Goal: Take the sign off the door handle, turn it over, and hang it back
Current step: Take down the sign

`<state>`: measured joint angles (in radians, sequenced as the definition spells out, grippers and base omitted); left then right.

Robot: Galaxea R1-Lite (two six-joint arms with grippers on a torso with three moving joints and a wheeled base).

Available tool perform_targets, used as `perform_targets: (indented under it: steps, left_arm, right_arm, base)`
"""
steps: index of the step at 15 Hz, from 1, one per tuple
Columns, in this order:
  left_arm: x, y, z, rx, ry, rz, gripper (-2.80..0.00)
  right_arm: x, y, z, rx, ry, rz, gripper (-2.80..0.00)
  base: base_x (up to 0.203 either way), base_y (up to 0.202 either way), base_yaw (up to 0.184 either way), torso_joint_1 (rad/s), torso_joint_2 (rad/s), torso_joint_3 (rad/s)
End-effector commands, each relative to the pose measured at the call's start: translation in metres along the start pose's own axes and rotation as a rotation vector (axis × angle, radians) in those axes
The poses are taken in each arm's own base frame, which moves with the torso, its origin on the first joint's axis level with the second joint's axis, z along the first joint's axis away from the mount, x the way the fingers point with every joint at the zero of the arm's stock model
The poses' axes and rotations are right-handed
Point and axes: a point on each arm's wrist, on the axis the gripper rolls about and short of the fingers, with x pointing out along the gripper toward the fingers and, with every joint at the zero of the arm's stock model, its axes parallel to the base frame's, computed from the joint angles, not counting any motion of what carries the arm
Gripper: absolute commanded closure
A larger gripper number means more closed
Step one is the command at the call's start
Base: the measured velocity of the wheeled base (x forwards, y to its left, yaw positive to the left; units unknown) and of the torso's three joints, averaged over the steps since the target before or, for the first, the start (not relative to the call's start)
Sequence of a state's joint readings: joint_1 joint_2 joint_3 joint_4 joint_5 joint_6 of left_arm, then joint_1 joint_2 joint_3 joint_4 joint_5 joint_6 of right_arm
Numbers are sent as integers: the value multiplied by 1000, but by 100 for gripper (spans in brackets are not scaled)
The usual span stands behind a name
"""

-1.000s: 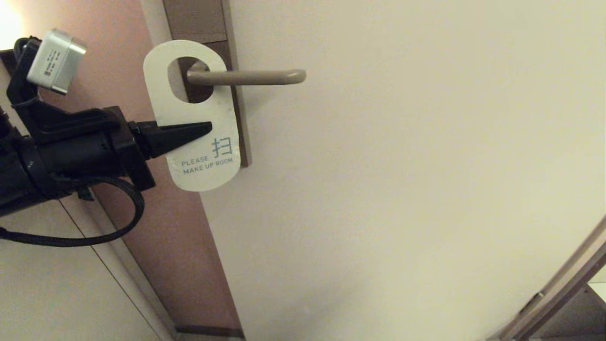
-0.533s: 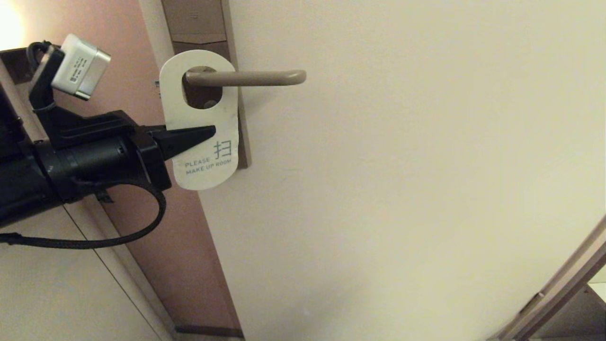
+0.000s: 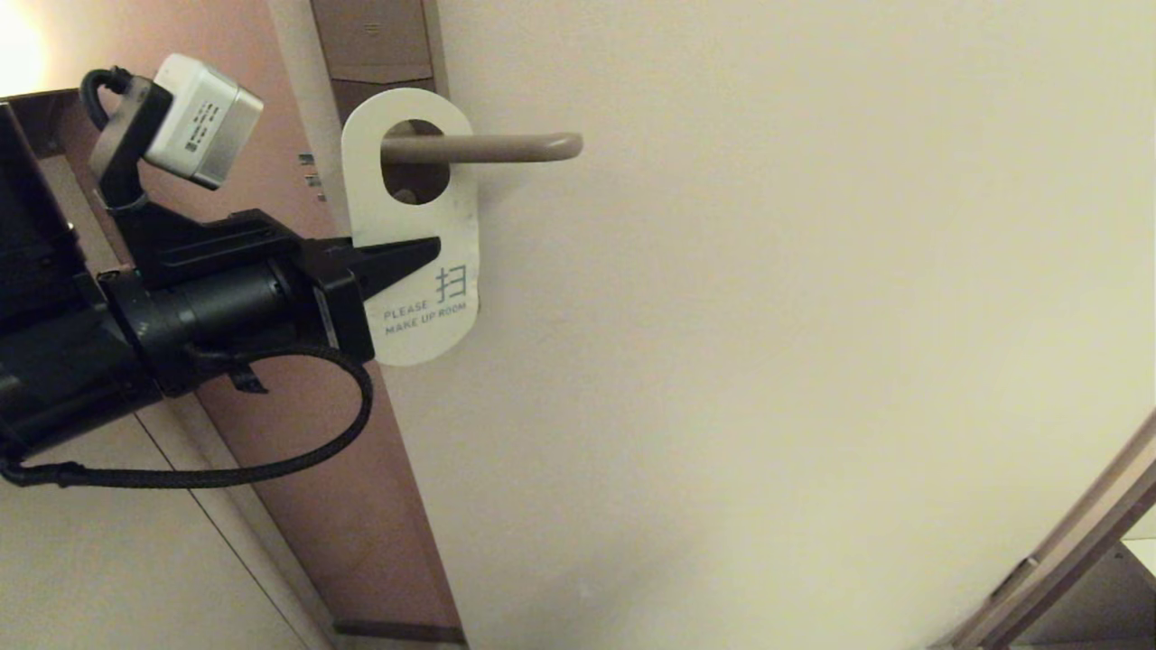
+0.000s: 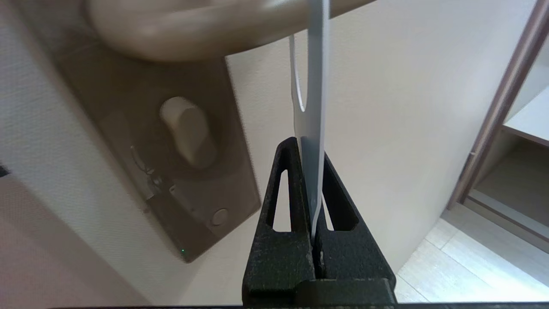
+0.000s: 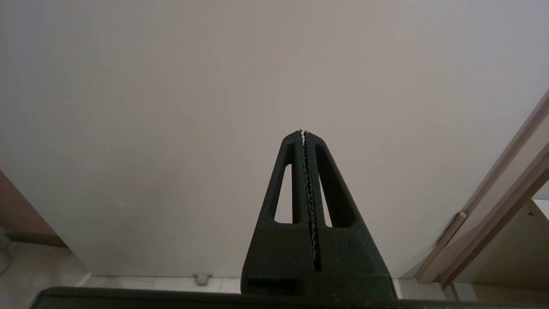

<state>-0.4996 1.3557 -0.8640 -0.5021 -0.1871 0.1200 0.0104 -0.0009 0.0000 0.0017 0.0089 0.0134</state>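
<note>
The left arm point(image 3: 135, 316) is black and round like a thick tube. A small silver box point(image 3: 203, 122) with a label sits on top. A black woven cable point(image 3: 271, 460) loops under it. Both grippers have black pointed fingers point(image 5: 296, 180) with long holes.

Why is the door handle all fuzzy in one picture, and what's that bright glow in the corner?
In the left wrist view the door handle sits very close to the camera and is out of focus, while the left hand pinching the sign looks sharp. In the head view the handle is crisp, and a bright glare washes out the top left corner.
</note>
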Motion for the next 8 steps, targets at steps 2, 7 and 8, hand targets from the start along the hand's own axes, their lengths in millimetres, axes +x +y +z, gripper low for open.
perform_targets:
  steps: [2,7,8]
  left_arm:
    - [3,-13,2,1,-2,5,0]
    - [5,-35,6,1,-7,9,0]
    - [6,-38,7,1,-9,7,0]
  right_arm:
    - [0,0,0,0,1,1,0]
    - [0,0,0,0,1,1,0]
    - [0,0,0,0,1,1,0]
  base:
    - [0,0,0,0,0,0]
    - [0,0,0,0,0,0]
    - [0,0,0,0,0,0]
